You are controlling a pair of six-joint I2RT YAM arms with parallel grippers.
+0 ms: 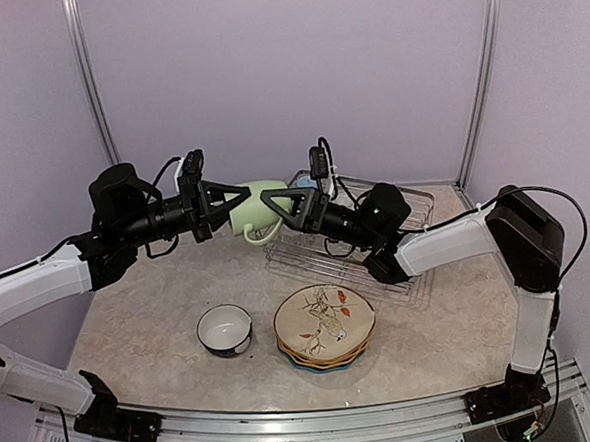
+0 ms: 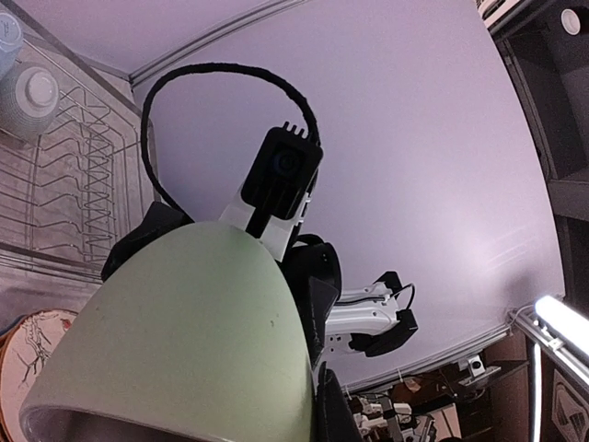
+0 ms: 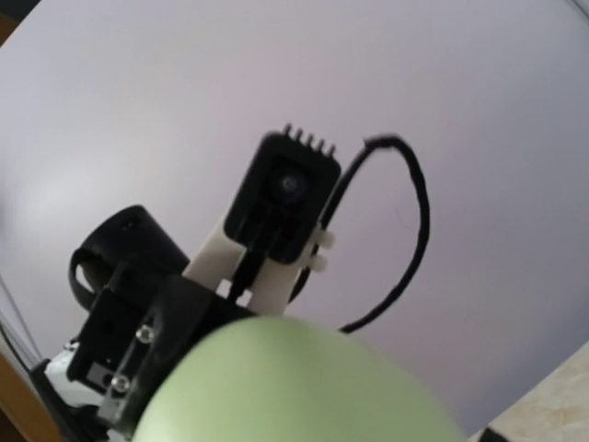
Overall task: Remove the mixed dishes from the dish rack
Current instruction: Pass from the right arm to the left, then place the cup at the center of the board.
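While held aloft, glossy green mug (image 1: 249, 210), rounded

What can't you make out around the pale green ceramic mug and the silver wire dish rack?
- Right wrist view: the blurred pale green ceramic mug covers the right gripper's fingers; its grip is unreadable.
- Left wrist view: the mug hides where the left gripper's fingers touch it.
- Top view: the right arm covers part of the silver wire dish rack; anything there is hidden.
- Top view: plates under the cream bird-print plate show rims only.
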